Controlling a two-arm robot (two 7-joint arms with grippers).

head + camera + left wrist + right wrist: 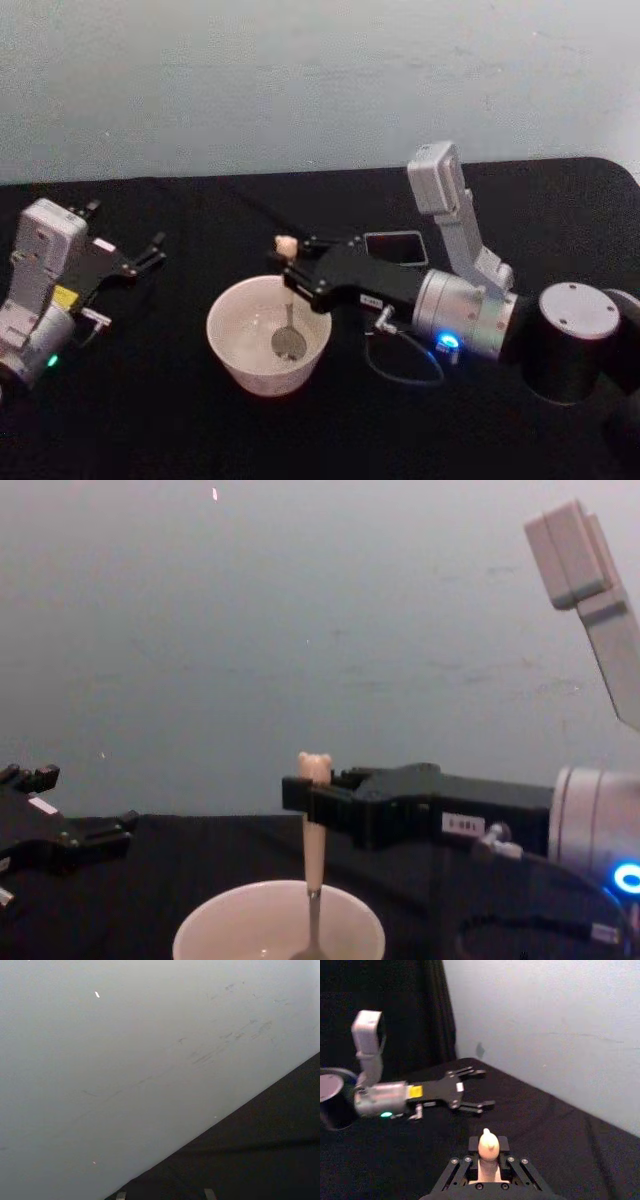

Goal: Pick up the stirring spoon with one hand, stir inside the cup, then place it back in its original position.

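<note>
Right claw (290, 268) reaches in from the right, above the cup (228, 350). It pinches the stirring spoon (288, 343) high on the pale handle, just under the bear head. The spoon stands close to upright, metal bowl down inside the cup; contact with the bottom is not clear. The cup sits on the black desk (180, 430), centre front. Left claw (128, 232) is at the left side, fingers spread, holding nothing, well apart from the cup. A dark square holder (395, 247) lies just behind the right claw.
</note>
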